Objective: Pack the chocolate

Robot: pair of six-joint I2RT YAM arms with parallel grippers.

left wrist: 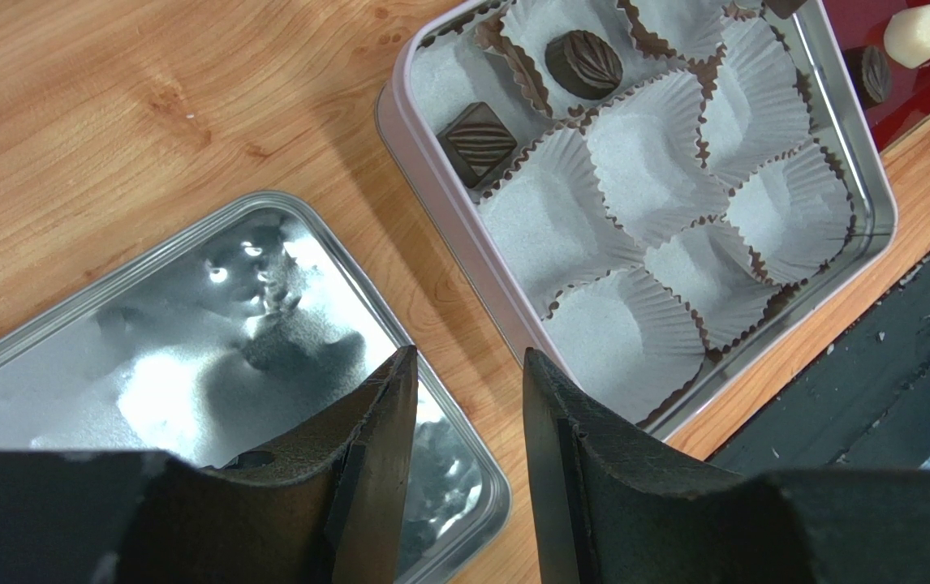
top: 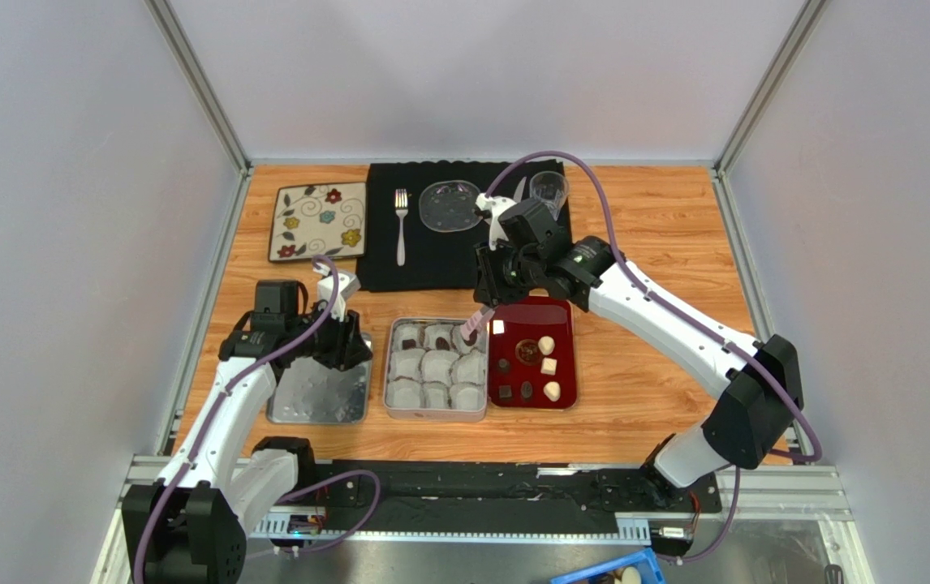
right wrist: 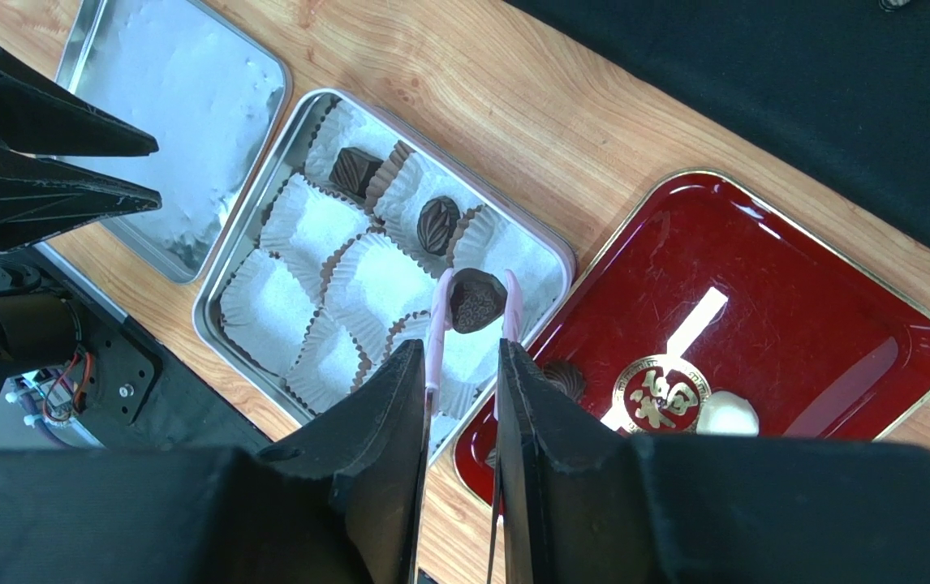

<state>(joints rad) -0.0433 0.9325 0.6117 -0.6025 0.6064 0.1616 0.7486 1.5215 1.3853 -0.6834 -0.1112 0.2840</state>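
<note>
My right gripper [right wrist: 460,353] is shut on pink tongs [right wrist: 437,319]. The tongs pinch a dark chocolate [right wrist: 477,299] just above the right end of the tin [right wrist: 208,319]. The tin is lined with white paper cups; two dark chocolates [right wrist: 355,170] [right wrist: 438,223] sit in its far row. On the red tray [right wrist: 824,316] to the right lie more pieces, among them a cream one [right wrist: 726,414] and a dark one [right wrist: 561,377]. My left gripper [left wrist: 470,359] hangs open and holds nothing, above the strip of wood between the tin lid [left wrist: 129,353] and the tin [left wrist: 433,195].
At the back, a black mat [top: 433,262] carries a fork [top: 400,225], a glass dish [top: 449,205] and a glass [top: 546,189]. A flowered square plate [top: 316,222] lies to its left. The silver lid [top: 321,392] lies left of the tin.
</note>
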